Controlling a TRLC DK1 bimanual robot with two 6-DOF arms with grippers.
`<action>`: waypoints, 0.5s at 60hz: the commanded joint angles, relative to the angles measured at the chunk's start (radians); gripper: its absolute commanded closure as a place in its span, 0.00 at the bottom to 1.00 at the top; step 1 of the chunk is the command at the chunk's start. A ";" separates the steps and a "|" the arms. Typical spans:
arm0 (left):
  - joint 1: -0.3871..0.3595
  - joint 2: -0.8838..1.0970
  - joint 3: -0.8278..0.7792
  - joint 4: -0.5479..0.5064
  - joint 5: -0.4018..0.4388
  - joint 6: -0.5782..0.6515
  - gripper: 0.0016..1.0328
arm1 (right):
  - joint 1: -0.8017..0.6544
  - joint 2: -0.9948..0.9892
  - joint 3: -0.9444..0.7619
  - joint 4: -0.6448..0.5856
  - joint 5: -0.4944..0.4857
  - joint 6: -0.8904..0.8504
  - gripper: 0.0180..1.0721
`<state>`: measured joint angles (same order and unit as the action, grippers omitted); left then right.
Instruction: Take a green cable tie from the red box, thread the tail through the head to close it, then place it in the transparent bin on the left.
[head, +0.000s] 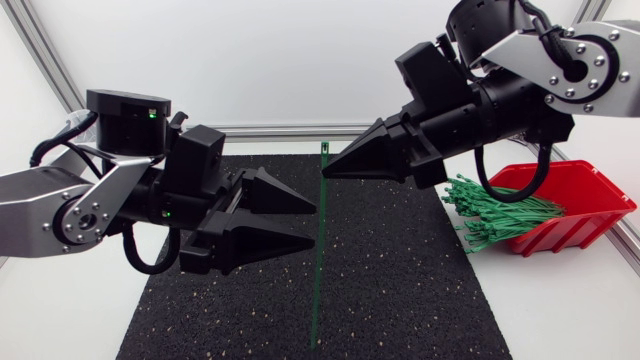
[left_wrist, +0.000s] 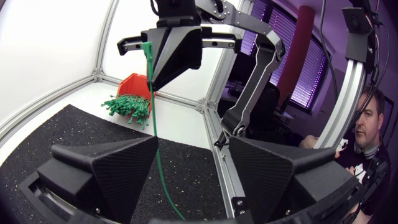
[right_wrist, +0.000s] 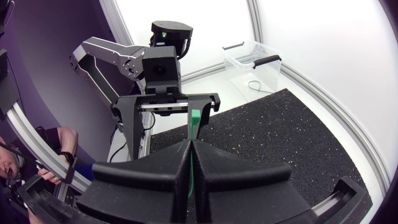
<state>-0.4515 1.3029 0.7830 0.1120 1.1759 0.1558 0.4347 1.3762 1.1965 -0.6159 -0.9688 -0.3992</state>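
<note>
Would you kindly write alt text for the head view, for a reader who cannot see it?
The right hand holds a green cable tie near its head, the tail hanging down over a black mat. The left hand, open, points at the tie; a red box of more green ties stands at the right.

Red plastic box (head: 580, 230) at right edge of white surface (head: 560, 310), green cable ties (head: 495, 215) in it, black speckled mat (head: 400, 290) central, transparent plastic bin (right_wrist: 236, 65) by left edge

No legible txt, labels or nos. on anything in view.
</note>
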 joint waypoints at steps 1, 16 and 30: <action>-0.007 0.015 0.039 0.017 -0.010 -0.018 0.30 | -0.005 0.011 -0.020 0.015 -0.007 0.023 0.94; -0.010 0.029 0.055 0.064 -0.012 -0.055 0.41 | 0.009 0.017 -0.018 0.027 -0.008 0.034 0.94; -0.012 0.064 0.062 0.101 -0.033 -0.065 0.47 | 0.010 0.012 -0.032 0.039 -0.008 0.036 0.94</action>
<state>-0.4549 1.3399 0.8135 0.1951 1.1484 0.1104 0.4370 1.3766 1.1938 -0.5934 -0.9688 -0.3882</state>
